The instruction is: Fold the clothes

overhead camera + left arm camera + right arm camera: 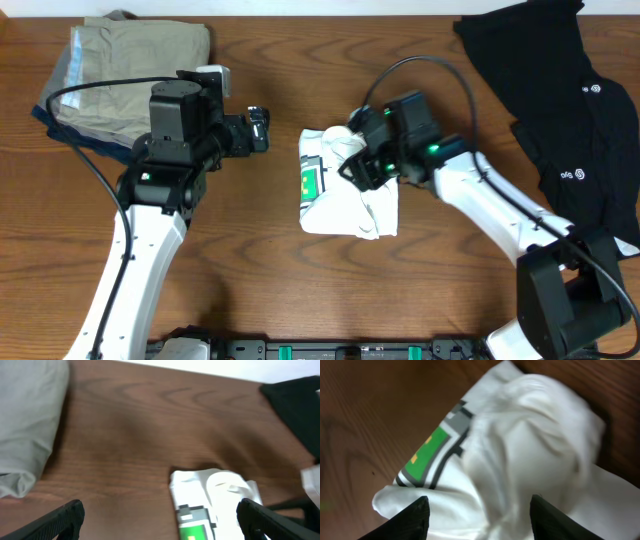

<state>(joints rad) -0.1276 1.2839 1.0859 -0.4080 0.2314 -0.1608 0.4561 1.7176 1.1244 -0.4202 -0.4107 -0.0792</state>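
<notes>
Right pincer (479, 505) parted over T-shirt (535, 435), maybe touching | left pincer (161, 509) wide

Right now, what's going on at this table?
The white T-shirt lies in the middle of the table, folded into a small, slightly lumpy bundle. The right end effector is right over its bunched top with jaws apart, not visibly pinching the cloth. The left end effector sits open and empty beside the bundle. A pile of folded clothes and a black garment lie off to the sides.
</notes>
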